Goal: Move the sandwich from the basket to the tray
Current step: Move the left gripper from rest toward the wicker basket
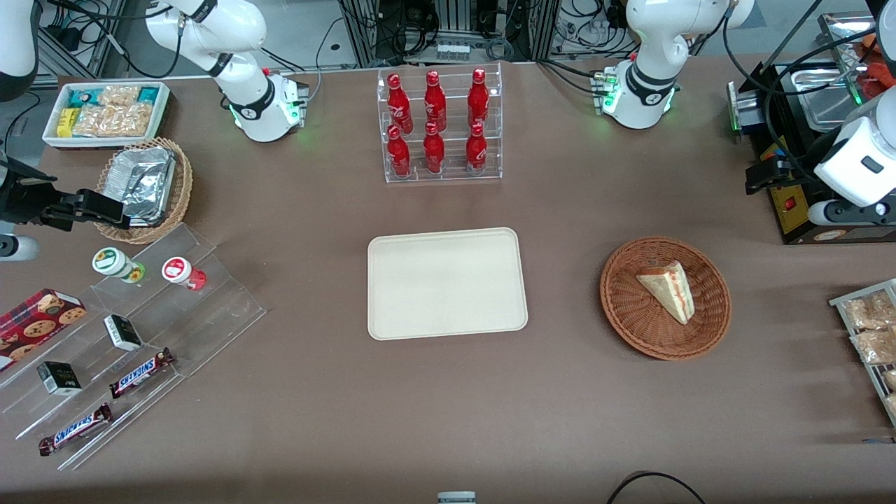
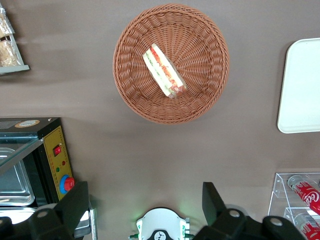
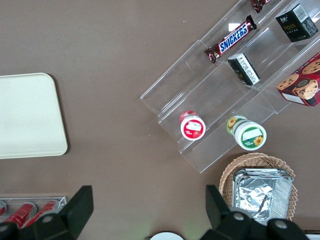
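One cream tray (image 1: 446, 283) lies flat on the brown table (image 1: 336, 392) with nothing on it, well apart from the gripper (image 2: 145, 202) toward the parked arm's end. One reddish-brown basket (image 1: 633, 315) sits next, nearer to the gripper than the tray is and nearer to the front camera than the gripper. One sandwich (image 1: 668, 286) lies in that basket, a single wedge on its side; the wrist view shows its red and pale layers along the cut edge.

The left arm's gripper hangs high, out at the working arm's end of the table, close to a black box with a yellow panel (image 1: 794, 210). Its two fingers (image 2: 75, 202) stand wide apart and hold nothing, well clear of the basket and sandwich.

Farther from the front camera than the tray, a clear rack (image 1: 442, 126) holds six red bottles (image 1: 434, 98), three in each of two rows. Toward the parked arm's end, clear steps (image 1: 140, 336) carry two Snickers bars (image 1: 140, 373) and two capped cups (image 1: 117, 264).
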### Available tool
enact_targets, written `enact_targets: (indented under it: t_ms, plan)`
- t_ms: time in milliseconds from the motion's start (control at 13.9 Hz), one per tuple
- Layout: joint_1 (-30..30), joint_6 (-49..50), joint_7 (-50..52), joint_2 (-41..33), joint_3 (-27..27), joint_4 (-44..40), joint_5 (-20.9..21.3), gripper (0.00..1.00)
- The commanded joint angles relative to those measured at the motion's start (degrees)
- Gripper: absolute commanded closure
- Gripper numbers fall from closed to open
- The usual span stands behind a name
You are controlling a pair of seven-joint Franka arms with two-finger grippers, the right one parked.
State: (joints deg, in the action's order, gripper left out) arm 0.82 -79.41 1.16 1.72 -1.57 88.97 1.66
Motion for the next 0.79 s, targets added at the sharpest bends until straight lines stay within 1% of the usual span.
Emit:
enact_targets:
  t_ms: [0, 216, 719]
  plan:
    - [0.7, -1.5, -1.7, -0.6, 0.8, 0.1, -0.6, 0.00]
    - [0.7, -3.3, -2.1, 0.4, 0.8, 2.1, -0.7, 0.00]
    - [0.8, -22.9, -1.7, 0.5, 0.8, 19.0, -1.2, 0.00]
